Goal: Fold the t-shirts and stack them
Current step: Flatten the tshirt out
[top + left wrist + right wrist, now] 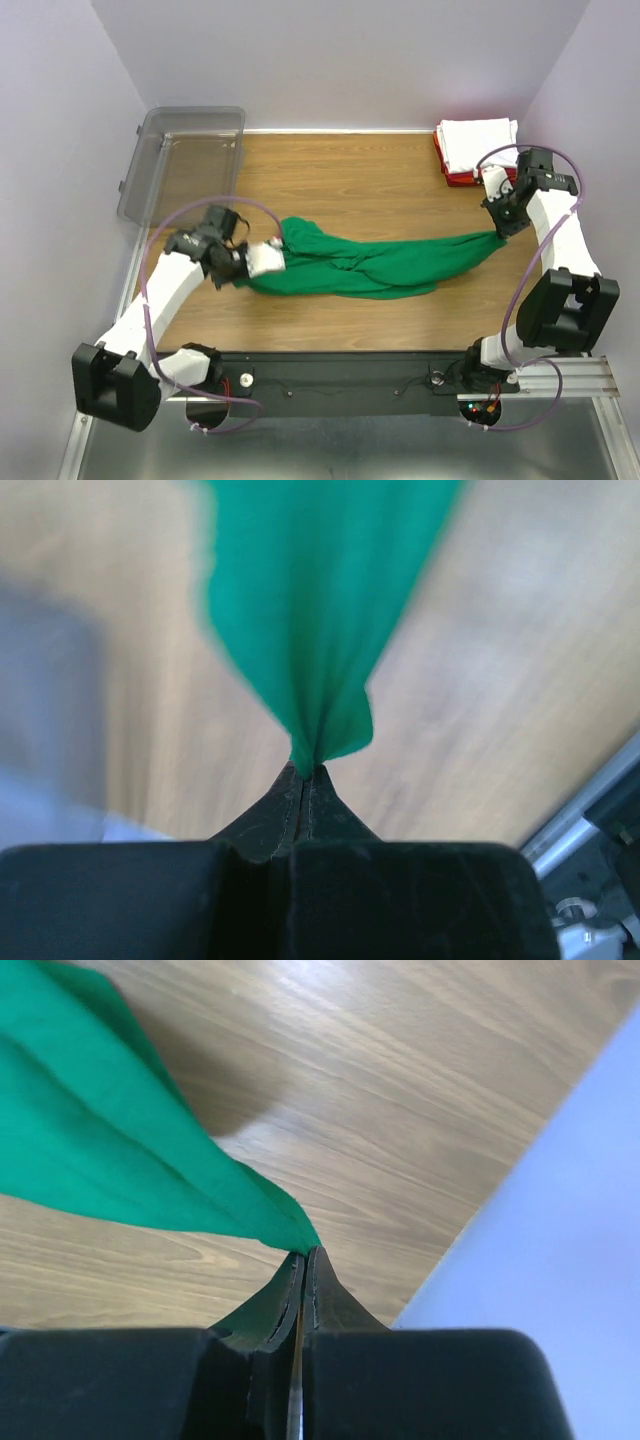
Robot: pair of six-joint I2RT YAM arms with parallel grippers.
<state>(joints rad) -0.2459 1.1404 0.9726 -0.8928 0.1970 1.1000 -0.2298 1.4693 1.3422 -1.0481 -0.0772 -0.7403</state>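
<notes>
The left pincer [303,770], near the grey bin [190,122], and the right pincer [305,1252], well away from it, each pinch shut on 1 end of the green t-shirt [370,265], holding it stretched low over the desk [350,180], likely to flatten it for folding; 2 folded t-shirts [478,148] sit stacked far from the bin

The green shirt [370,265] is soft, matt cloth falling in smooth creases over a table [350,175] with a wood-grain finish, satin and faintly shiny, while the bin [185,150] is clear grey plastic with a light gloss. The white shirt [480,138] and red shirt [455,180] show the same dull cloth. Matt black plastic, faintly scuffed, forms the left gripper [305,772] and right gripper [303,1254]; the arm shells [160,290] are smooth white plastic, the cables [146,285] smooth purple sheathing, the base plate [350,450] brushed grey metal and the walls [340,60] flat, matt lilac.
</notes>
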